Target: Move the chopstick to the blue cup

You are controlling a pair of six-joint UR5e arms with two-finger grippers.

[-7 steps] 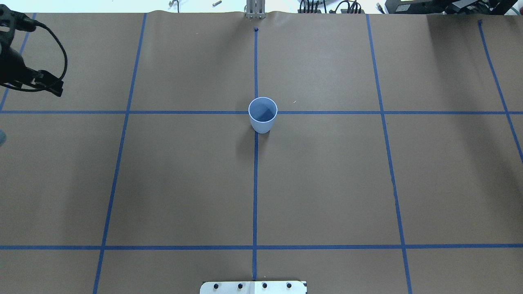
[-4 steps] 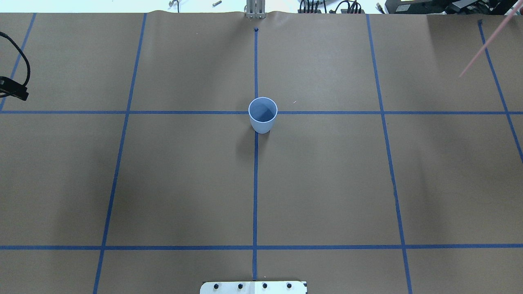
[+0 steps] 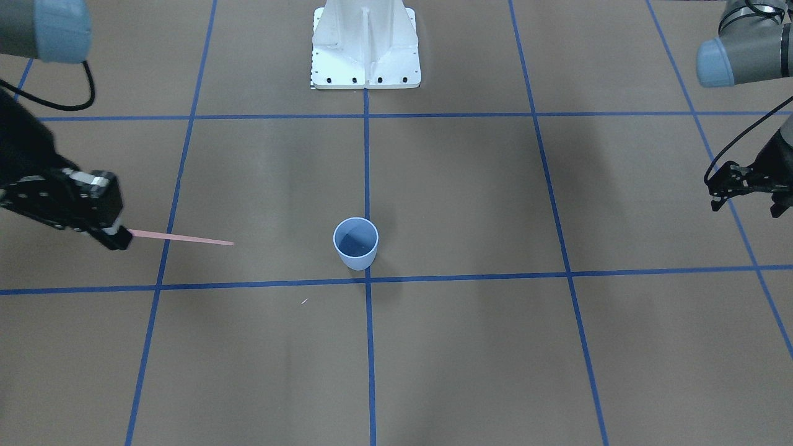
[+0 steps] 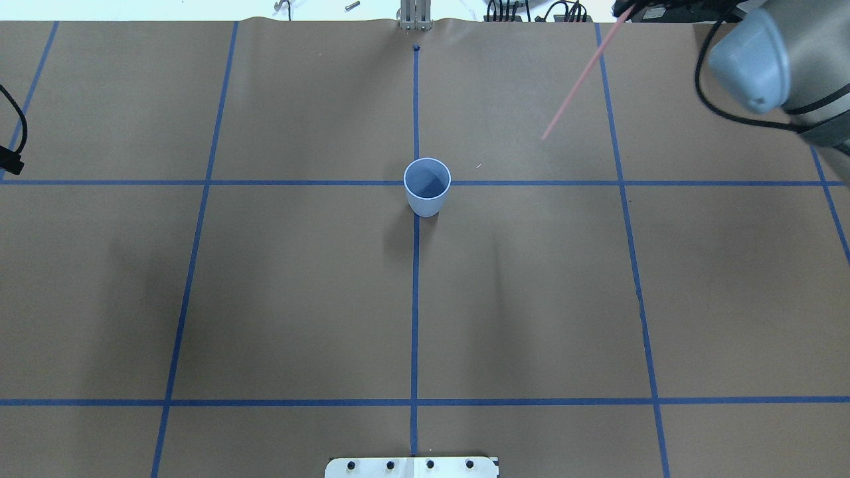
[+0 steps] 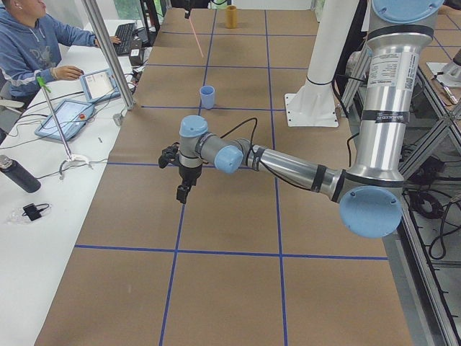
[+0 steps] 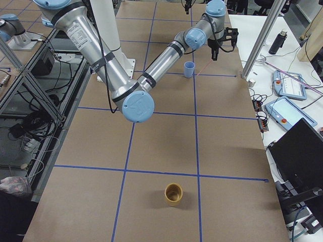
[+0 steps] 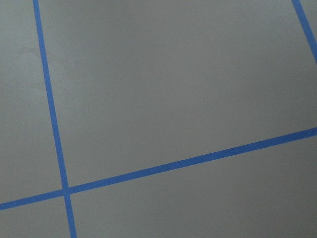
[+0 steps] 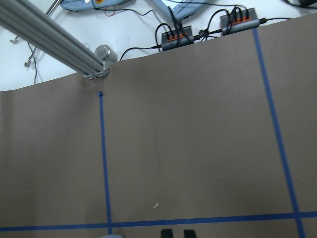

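Observation:
The blue cup [image 3: 355,243] stands upright near the table's middle, on a tape crossing; it also shows in the overhead view [image 4: 427,186]. My right gripper [image 3: 119,239] is shut on one end of the pale pink chopstick [image 3: 181,238], which points toward the cup, its free tip a short way off. In the overhead view the chopstick [image 4: 583,76] slants down from the top edge, right of and beyond the cup. My left gripper [image 3: 746,207] hangs open and empty far out on the left side.
A tan cup [image 6: 174,193] stands on the far right end of the table. The robot's white base [image 3: 365,46] sits at the near edge. A metal post [image 8: 59,47] and power strips [image 8: 208,32] line the far edge. An operator [image 5: 32,43] sits beyond it.
My right arm has swung in from the right edge with the chopstick, bringing it closer to the cup. My left arm has drawn back further to the left, almost out of the overhead view.

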